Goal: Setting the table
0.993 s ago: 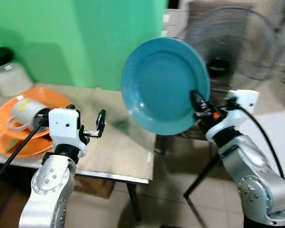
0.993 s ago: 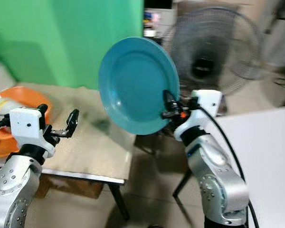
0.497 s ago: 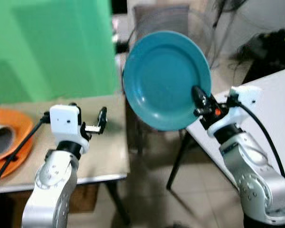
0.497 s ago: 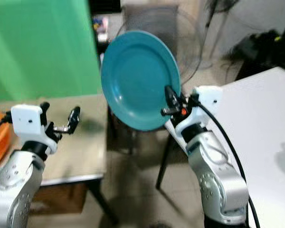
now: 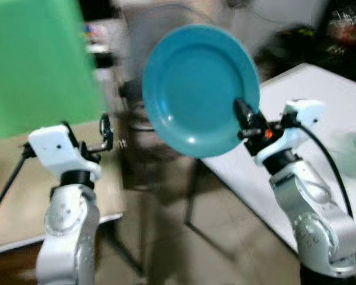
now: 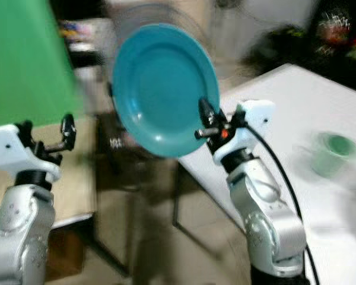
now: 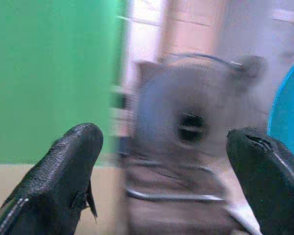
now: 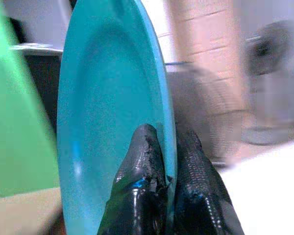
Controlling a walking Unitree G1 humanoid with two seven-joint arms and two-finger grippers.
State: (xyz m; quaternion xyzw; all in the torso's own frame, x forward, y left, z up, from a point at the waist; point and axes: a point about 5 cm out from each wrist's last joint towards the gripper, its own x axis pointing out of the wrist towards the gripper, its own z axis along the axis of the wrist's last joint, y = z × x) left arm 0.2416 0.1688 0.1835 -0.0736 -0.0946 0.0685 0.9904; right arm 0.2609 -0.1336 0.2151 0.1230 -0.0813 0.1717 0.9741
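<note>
— Right wrist view first: where is the plate?

— The teal plate (image 8: pixel 108 132) stands on edge in the air, its rim pinched between the two black fingers (image 8: pixel 139 196) of the right gripper (image 5: pixel 244 119). From the head camera it is held up at chest height, its hollow face toward the camera, above the gap between two tables.

— And the other arm?

— The left gripper (image 5: pixel 105 132) is raised over the beige tabletop (image 5: pixel 12 196) on the robot's left, fingers (image 7: pixel 63 166) spread wide apart with nothing between them.

— What lies around?

— On the right a white tabletop (image 6: pixel 296 119) carries a small green cup (image 6: pixel 331 151), blurred, well apart from the plate. Behind the plate stands a round grey fan (image 7: pixel 191 122) with a dark hub. A green wall (image 5: pixel 35 65) fills the left; the floor (image 5: pixel 207 249) is tan tile. Dark clutter sits at the far right.

— Any writing?

— None I can read; the head pictures are smeared.
</note>
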